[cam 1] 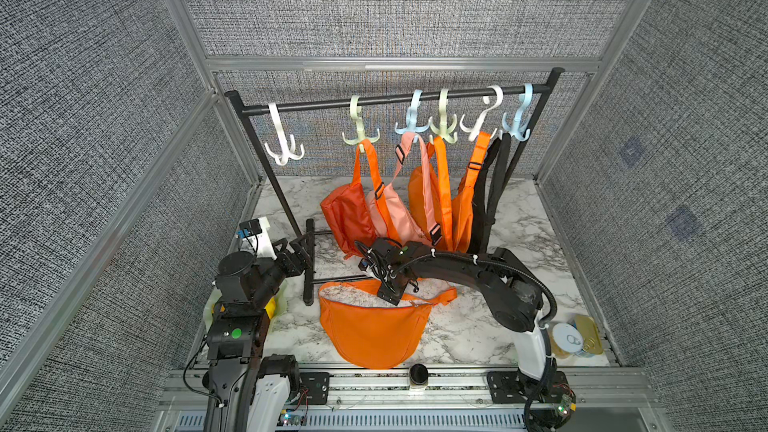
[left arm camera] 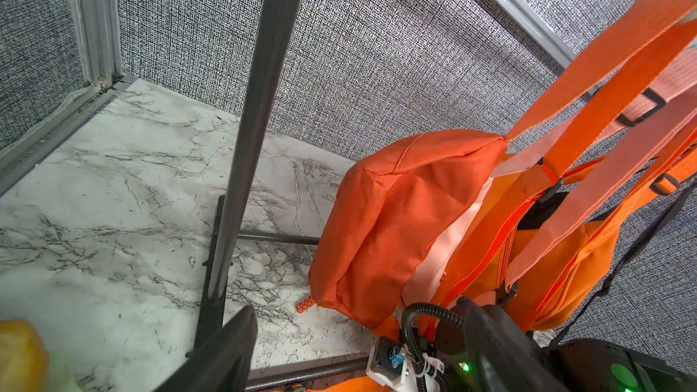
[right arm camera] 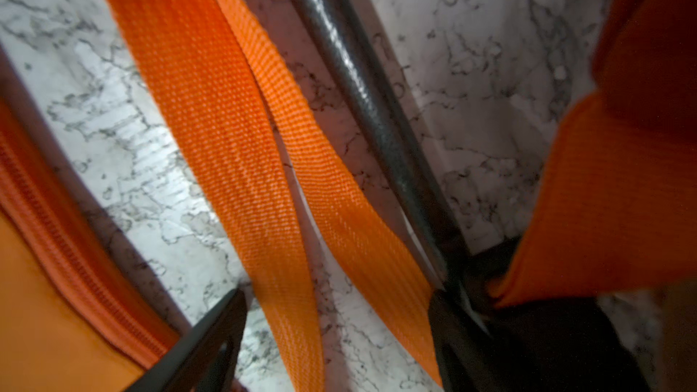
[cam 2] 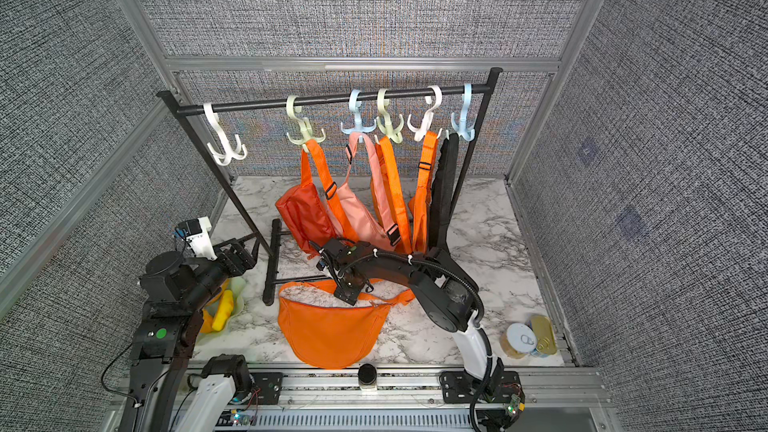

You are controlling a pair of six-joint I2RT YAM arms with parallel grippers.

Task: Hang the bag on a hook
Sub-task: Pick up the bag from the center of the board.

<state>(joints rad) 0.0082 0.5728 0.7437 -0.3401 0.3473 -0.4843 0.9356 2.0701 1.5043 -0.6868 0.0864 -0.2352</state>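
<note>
An orange crescent bag (cam 1: 374, 326) (cam 2: 328, 326) lies flat at the front middle of the marble table, and its strap (right arm camera: 234, 137) loops back toward the rack's foot. My right gripper (cam 1: 390, 292) (right arm camera: 335, 307) points down over that strap. It is open, with two strands of strap between its fingers (right arm camera: 211, 333) and no squeeze on them. My left gripper (cam 1: 305, 243) (left arm camera: 358, 341) is open and empty beside the rack's left post, clear of the bag. A white hook (cam 1: 284, 147) (cam 2: 226, 147) at the rail's left end carries nothing.
Red-orange (cam 1: 347, 218), pink (cam 1: 399, 214), orange (cam 1: 432, 197) and black (cam 1: 494, 184) bags hang from the other hooks on the black rail (cam 1: 395, 97). The rack's foot bar (cam 1: 309, 261) lies left of the bag. Cans (cam 1: 575, 334) stand front right, a yellow-filled bowl (cam 2: 224, 309) front left.
</note>
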